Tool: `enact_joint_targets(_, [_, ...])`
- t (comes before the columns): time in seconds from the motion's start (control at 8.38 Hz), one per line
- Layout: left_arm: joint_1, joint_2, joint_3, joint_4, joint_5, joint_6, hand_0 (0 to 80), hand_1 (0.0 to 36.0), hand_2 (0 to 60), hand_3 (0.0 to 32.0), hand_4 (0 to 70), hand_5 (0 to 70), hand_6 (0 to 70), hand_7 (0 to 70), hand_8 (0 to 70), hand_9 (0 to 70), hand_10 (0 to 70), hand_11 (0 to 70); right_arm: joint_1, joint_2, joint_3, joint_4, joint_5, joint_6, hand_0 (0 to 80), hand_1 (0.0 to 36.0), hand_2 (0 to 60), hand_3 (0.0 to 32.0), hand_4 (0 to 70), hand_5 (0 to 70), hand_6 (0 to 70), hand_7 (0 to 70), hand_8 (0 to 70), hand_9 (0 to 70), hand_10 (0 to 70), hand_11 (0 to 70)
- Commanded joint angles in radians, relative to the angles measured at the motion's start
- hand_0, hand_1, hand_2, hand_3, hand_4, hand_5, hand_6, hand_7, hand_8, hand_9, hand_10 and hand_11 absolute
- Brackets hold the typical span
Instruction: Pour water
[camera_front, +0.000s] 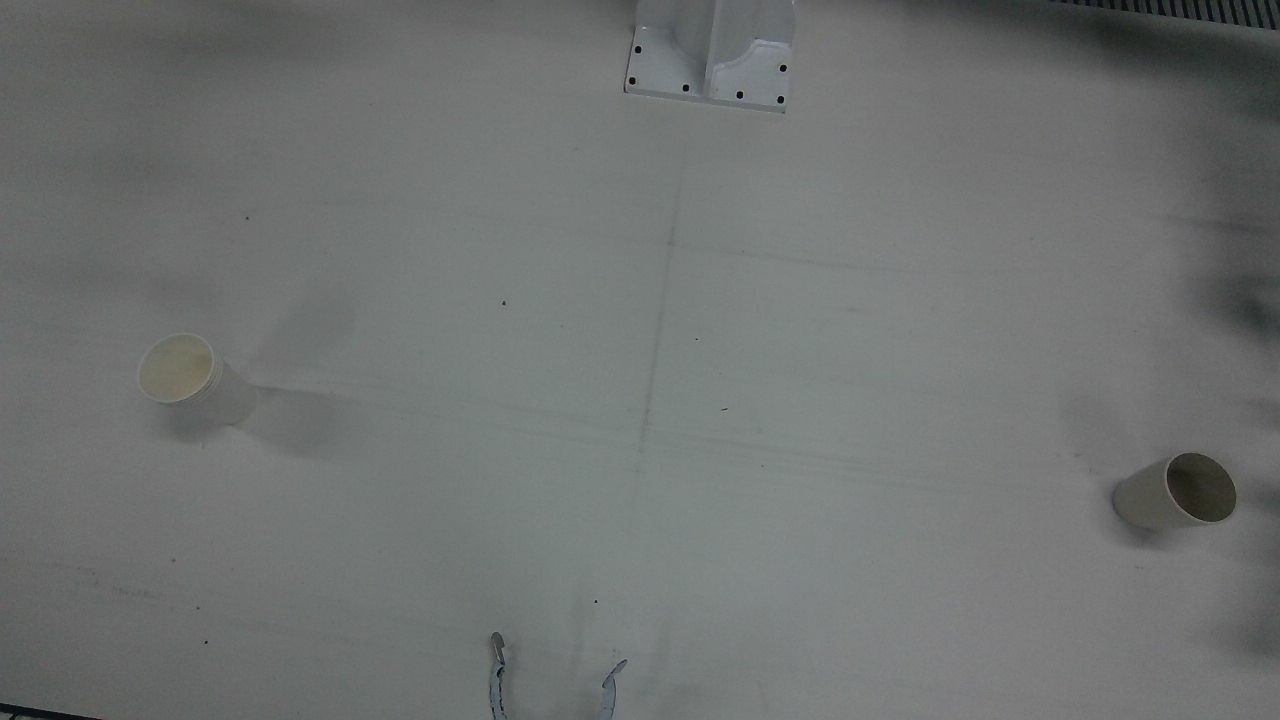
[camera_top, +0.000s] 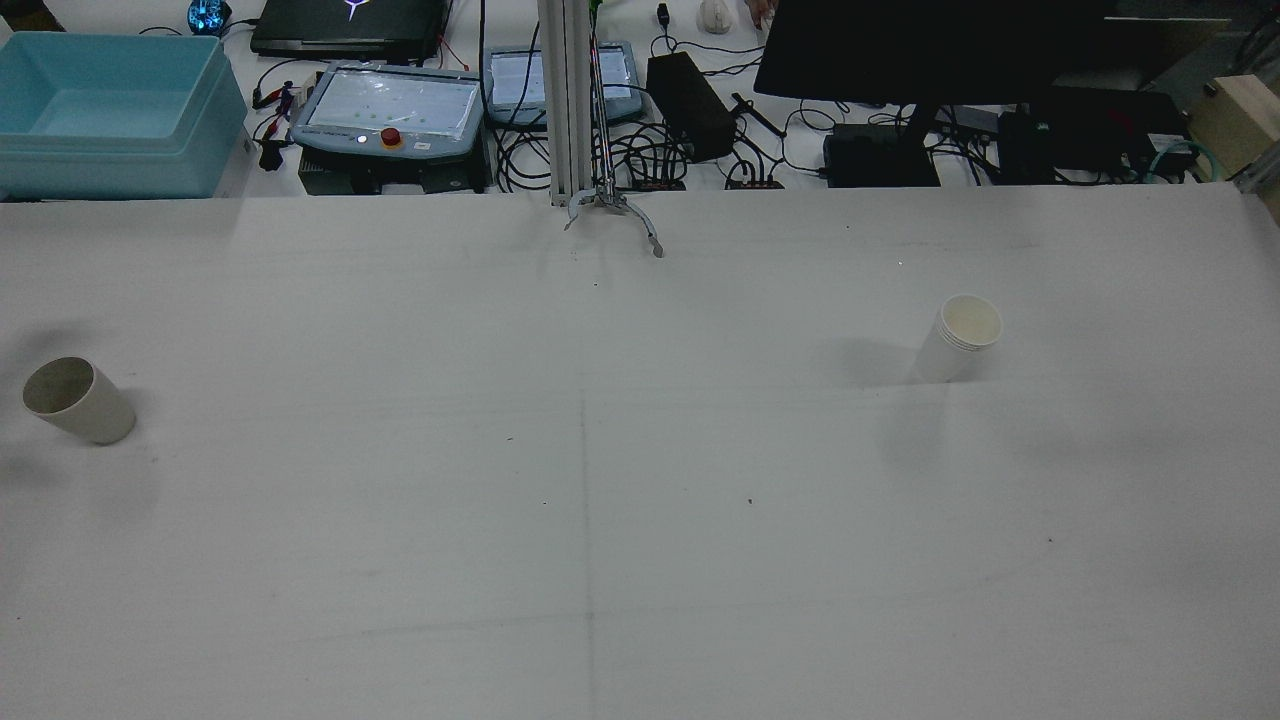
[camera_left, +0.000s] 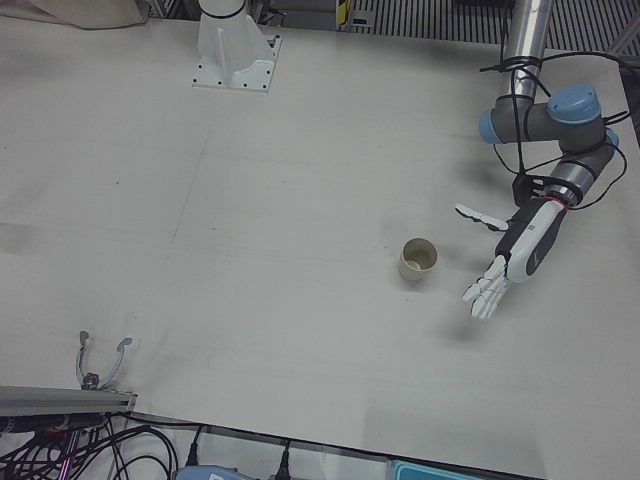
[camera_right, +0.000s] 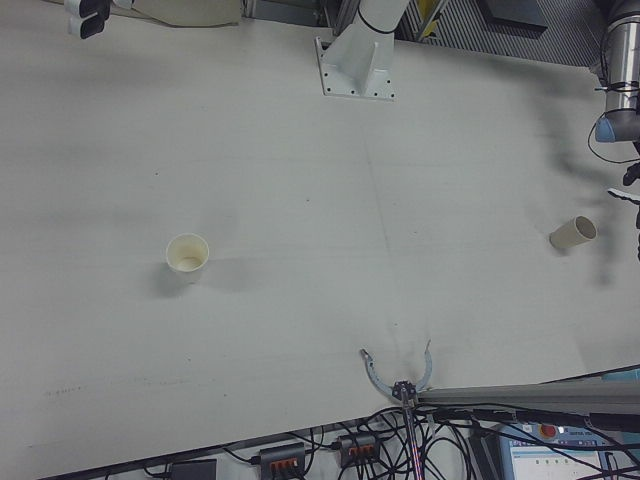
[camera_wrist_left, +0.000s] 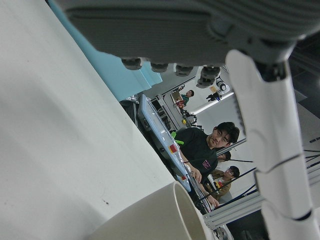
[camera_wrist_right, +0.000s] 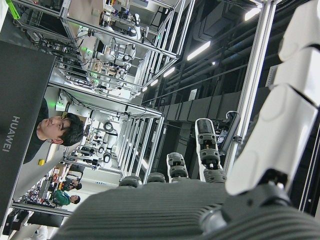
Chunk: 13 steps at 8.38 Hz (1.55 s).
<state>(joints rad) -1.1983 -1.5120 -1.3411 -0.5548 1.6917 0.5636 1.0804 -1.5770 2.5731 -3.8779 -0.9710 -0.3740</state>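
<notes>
Two paper cups stand upright far apart on the white table. The beige cup (camera_left: 418, 260) (camera_front: 1180, 492) (camera_top: 78, 400) is on my left arm's side. My left hand (camera_left: 520, 250) hovers just beside it, open, fingers spread and pointing nearly level, touching nothing. In the left hand view that cup's rim (camera_wrist_left: 155, 220) fills the bottom, close under one of the fingers (camera_wrist_left: 270, 135). The white cup (camera_front: 190, 378) (camera_top: 962, 337) (camera_right: 187, 256) stands alone on the right arm's side. My right hand (camera_wrist_right: 175, 210) shows in its own view and at a corner of the right-front view, fingers apart, holding nothing, facing the room.
An arm pedestal (camera_front: 710, 60) is bolted at the table's robot side. A metal clamp (camera_front: 500, 670) sits at the operators' edge. Beyond that edge are a blue bin (camera_top: 110, 110), teach pendants (camera_top: 390, 110), a monitor (camera_top: 930, 50), cables and seated people (camera_wrist_left: 210, 145).
</notes>
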Motion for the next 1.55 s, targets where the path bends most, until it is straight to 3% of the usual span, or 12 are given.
enact_joint_targets(0.0, [0.051, -0.004, 0.049, -0.077, -0.012, 0.062, 54.1, 16.4, 0.0, 3.0, 6.5, 6.5, 0.0, 2.1, 0.3, 0.3, 0.0, 0.2, -0.004, 0.002, -0.002, 0.0, 0.0, -0.003, 47.1, 13.4, 9.1, 0.0, 9.5, 18.2, 5.6, 12.3, 0.1, 1.0, 0.0, 0.0])
enact_joint_targets(0.24, [0.08, -0.01, 0.08, -0.086, -0.039, 0.064, 54.3, 16.8, 0.0, 0.8, 7.9, 6.9, 0.0, 2.6, 0.2, 0.0, 0.0, 0.6, -0.031, 0.029, -0.002, 0.0, 0.005, -0.017, 47.3, 13.6, 9.4, 0.0, 9.9, 18.9, 5.9, 13.3, 0.1, 1.2, 0.0, 0.0])
enact_joint_targets(0.48, [0.097, -0.042, 0.137, -0.103, -0.041, 0.058, 53.8, 16.7, 0.0, 1.2, 8.1, 6.9, 0.0, 3.2, 0.1, 0.0, 0.0, 0.8, -0.031, 0.041, -0.001, 0.0, 0.005, -0.034, 47.2, 13.7, 9.8, 0.0, 10.0, 19.5, 6.3, 14.0, 0.2, 1.4, 0.0, 0.0])
enact_joint_targets(0.6, [0.105, -0.042, 0.135, -0.103, -0.041, 0.055, 54.2, 16.7, 0.0, 0.8, 8.5, 7.0, 0.0, 3.1, 0.2, 0.0, 0.0, 1.0, -0.03, 0.046, 0.001, 0.0, 0.005, -0.036, 47.3, 13.8, 9.7, 0.0, 10.0, 19.6, 6.1, 13.8, 0.2, 1.3, 0.0, 0.0])
enact_joint_targets(0.84, [0.131, -0.065, 0.135, -0.1, -0.046, 0.05, 58.2, 20.1, 0.0, 0.0, 9.0, 8.1, 0.1, 3.7, 0.4, 0.0, 0.0, 2.1, -0.034, 0.048, -0.001, 0.0, 0.005, -0.036, 47.5, 14.0, 10.1, 0.0, 10.4, 20.0, 6.6, 14.8, 0.3, 1.5, 0.0, 0.0])
enact_joint_targets(1.31, [0.169, -0.092, 0.126, -0.097, -0.083, 0.007, 58.2, 20.0, 0.0, 2.4, 8.9, 8.0, 0.3, 4.3, 0.4, 0.0, 0.0, 1.7, -0.042, 0.054, -0.031, 0.0, 0.005, -0.036, 47.4, 14.0, 10.7, 0.0, 10.4, 19.9, 6.7, 14.7, 0.3, 1.5, 0.0, 0.0])
enact_joint_targets(1.43, [0.171, -0.109, 0.126, -0.096, -0.105, -0.017, 57.1, 19.2, 0.0, 1.6, 9.5, 7.8, 0.2, 4.0, 0.3, 0.0, 0.0, 1.6, -0.043, 0.054, -0.04, 0.0, 0.005, -0.037, 47.2, 13.9, 10.8, 0.0, 10.4, 19.9, 6.7, 14.8, 0.3, 1.5, 0.0, 0.0])
